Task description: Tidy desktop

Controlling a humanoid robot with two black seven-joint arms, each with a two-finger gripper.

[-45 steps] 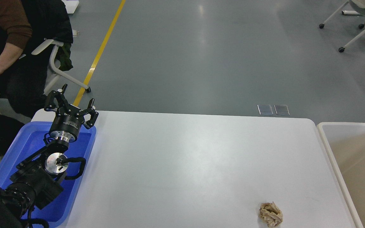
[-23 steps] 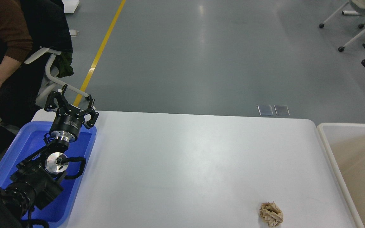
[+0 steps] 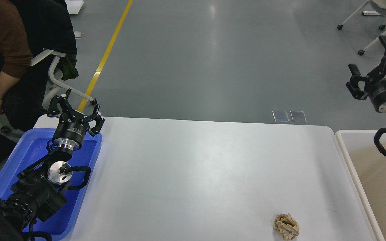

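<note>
Meanwhile both the left end effector (image 3: 75,107) and right end effector (image 3: 372,65) gape empty; crumpled paper (image 3: 286,226) lies on the desktop (image 3: 206,174).

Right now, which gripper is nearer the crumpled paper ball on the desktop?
The right gripper: it hangs over the bin, beyond and to the right of the paper ball. The left gripper is across the desktop, over the blue tray.

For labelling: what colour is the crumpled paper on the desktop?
Light tan-beige crumpled paper, shown best in head view.
</note>
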